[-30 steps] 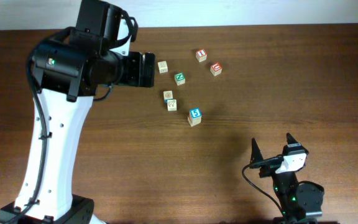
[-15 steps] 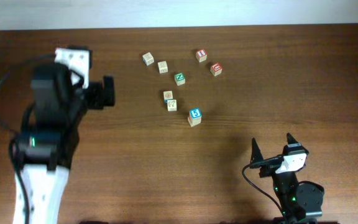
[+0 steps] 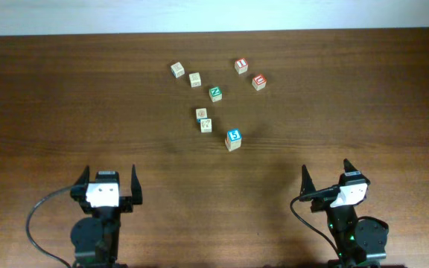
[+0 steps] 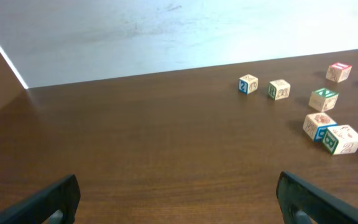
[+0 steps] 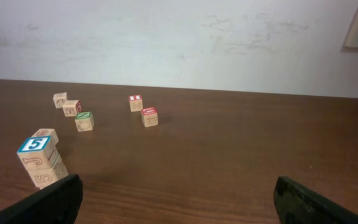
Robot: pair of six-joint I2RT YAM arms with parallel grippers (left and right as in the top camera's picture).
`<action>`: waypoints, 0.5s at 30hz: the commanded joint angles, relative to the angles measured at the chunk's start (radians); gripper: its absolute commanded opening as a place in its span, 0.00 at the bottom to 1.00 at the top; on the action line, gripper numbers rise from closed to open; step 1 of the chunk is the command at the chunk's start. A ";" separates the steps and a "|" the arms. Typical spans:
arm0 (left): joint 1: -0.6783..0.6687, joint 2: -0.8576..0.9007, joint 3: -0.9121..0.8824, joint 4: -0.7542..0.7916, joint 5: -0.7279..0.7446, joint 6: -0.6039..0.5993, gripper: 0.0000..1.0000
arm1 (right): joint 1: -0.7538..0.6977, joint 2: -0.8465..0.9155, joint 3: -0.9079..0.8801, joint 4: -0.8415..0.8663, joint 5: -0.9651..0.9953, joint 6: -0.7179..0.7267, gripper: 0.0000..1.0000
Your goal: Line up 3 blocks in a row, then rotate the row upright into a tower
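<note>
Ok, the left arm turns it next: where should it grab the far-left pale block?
Come from straight above the far-left block and close on the two opposite side faces not facing the neighbouring block. It is a cube lying flat, with bare table on those sides.

1 second ago the left arm was raised high over the desk, its hand well above the blocks; it has since come down lower. The left hand now sits at the near edge, its jaws wide apart. 1 pale block that the arm had covered now shows at the far left of the group.
</note>
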State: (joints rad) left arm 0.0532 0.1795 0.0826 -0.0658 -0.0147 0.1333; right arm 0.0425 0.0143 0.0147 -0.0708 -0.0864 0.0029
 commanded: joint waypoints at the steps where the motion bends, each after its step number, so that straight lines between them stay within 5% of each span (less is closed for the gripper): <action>1: 0.004 -0.087 -0.075 -0.014 -0.007 0.059 0.99 | -0.004 -0.008 -0.009 -0.002 0.008 0.002 0.98; 15: -0.008 -0.174 -0.074 -0.017 0.004 0.100 0.99 | -0.004 -0.008 -0.009 -0.002 0.008 0.002 0.98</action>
State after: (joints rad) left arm 0.0517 0.0139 0.0166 -0.0841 -0.0143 0.2176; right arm 0.0425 0.0139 0.0147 -0.0715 -0.0868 0.0032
